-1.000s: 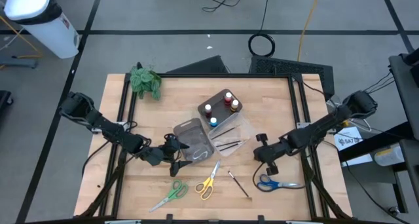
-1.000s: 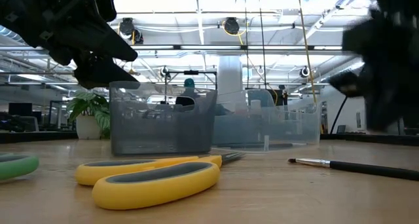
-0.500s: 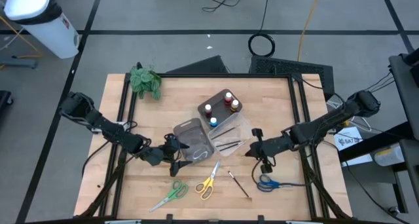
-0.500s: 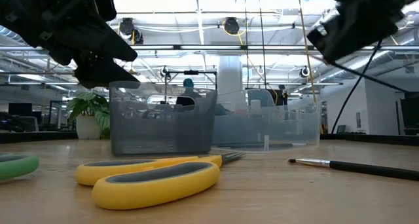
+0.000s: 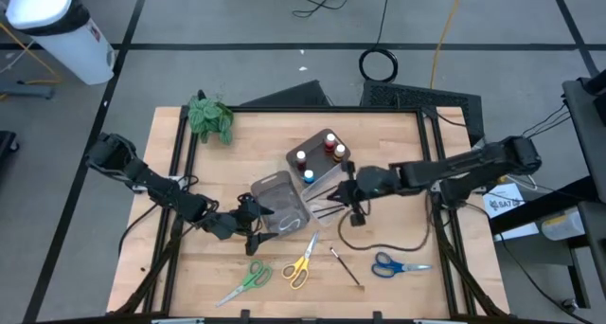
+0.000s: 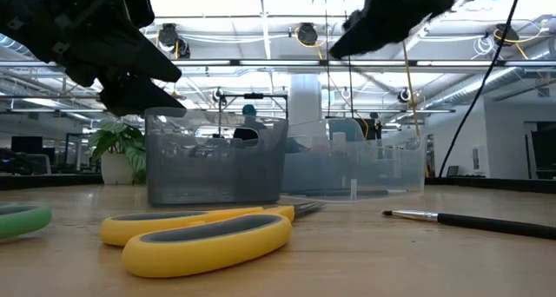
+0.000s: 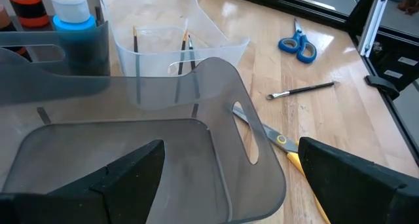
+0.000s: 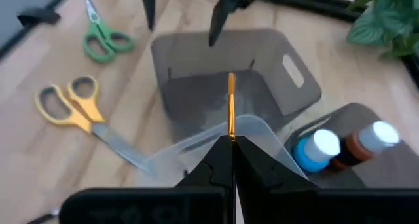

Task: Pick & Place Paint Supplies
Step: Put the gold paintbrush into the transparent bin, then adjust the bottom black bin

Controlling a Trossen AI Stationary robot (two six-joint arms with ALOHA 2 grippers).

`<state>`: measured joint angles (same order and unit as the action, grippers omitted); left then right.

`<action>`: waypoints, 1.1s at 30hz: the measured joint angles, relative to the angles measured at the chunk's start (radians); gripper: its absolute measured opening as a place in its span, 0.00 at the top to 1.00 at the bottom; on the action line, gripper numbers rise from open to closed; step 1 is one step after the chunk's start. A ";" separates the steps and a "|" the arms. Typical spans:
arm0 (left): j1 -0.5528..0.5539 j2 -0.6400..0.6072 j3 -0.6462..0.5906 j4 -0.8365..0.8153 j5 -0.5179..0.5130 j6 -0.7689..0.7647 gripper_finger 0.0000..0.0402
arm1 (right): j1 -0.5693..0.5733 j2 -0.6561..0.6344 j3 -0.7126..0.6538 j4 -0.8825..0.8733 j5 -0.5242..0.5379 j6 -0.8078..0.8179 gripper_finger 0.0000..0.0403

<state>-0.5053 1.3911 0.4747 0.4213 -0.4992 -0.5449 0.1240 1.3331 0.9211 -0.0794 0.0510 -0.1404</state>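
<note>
Thin orange-tipped paintbrush pinched in the closed right gripper above the clear plastic tray, grey plastic bin just beside that tray, left gripper spread wide at the bin's near edge, yellow-handled scissors near the bin.

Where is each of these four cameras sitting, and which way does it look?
High view: overhead, straight down on the table, both arms.
Low view: at tabletop height, looking across the yellow scissors into the room.
Left wrist view: on the left arm, over the grey tray; open left gripper.
Right wrist view: on the right arm; shut right gripper holds a brush.
All show the yellow scissors.
</note>
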 joint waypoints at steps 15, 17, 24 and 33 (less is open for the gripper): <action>0.001 0.000 0.000 0.001 -0.001 0.013 0.09 | -0.083 0.173 -0.001 -0.001 -0.001 -0.063 0.88; 0.001 0.000 0.000 0.001 -0.001 0.013 0.09 | -0.077 0.165 0.000 0.002 -0.001 -0.056 0.82; -0.017 -0.039 0.000 -0.020 0.059 0.029 0.09 | -0.031 0.083 -0.001 -0.003 -0.002 0.022 0.66; -0.173 -0.128 0.000 -0.310 -0.006 -0.106 0.09 | 0.190 -0.015 -0.001 -0.008 -0.004 0.074 0.65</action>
<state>-0.6782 1.2630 0.4752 0.1118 -0.5050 -0.6512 0.3135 1.3182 0.9203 -0.0872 0.0475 -0.0664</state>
